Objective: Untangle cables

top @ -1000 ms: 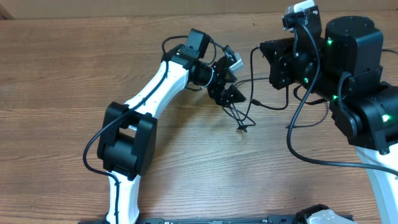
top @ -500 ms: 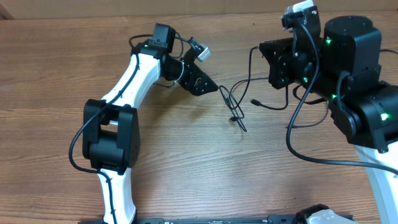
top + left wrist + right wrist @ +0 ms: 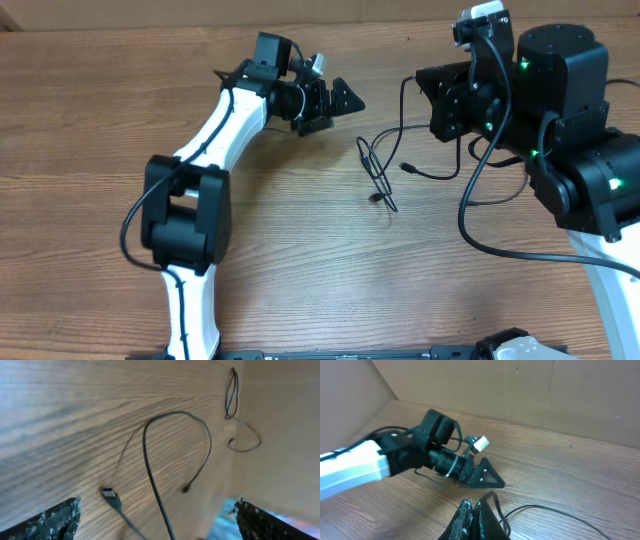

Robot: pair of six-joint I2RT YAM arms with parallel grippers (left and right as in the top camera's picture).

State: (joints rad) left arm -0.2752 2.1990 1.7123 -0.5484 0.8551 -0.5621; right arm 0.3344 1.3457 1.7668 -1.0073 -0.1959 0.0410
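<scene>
Thin black cables (image 3: 377,172) lie in loose loops on the wooden table between the two arms, with small plugs at the ends (image 3: 373,198). My left gripper (image 3: 340,108) is open and empty, up and to the left of the loops. In the left wrist view its jaws (image 3: 157,506) stand wide apart above a cable arc (image 3: 176,414) and a silver-tipped plug (image 3: 108,493). My right gripper (image 3: 422,82) is shut on a cable strand; in the right wrist view the closed fingers (image 3: 477,512) hold a cable (image 3: 492,496) that curves down from them.
The left arm (image 3: 445,460) reaches across the far side of the table in the right wrist view. Thick black robot wires (image 3: 480,215) hang beside the right arm's base. Brown walls (image 3: 520,390) close in the back of the table.
My left gripper has pulled back from the cable loops, up and to the left, and now points right with nothing in it. The loops shifted slightly. The right arm has not moved.
</scene>
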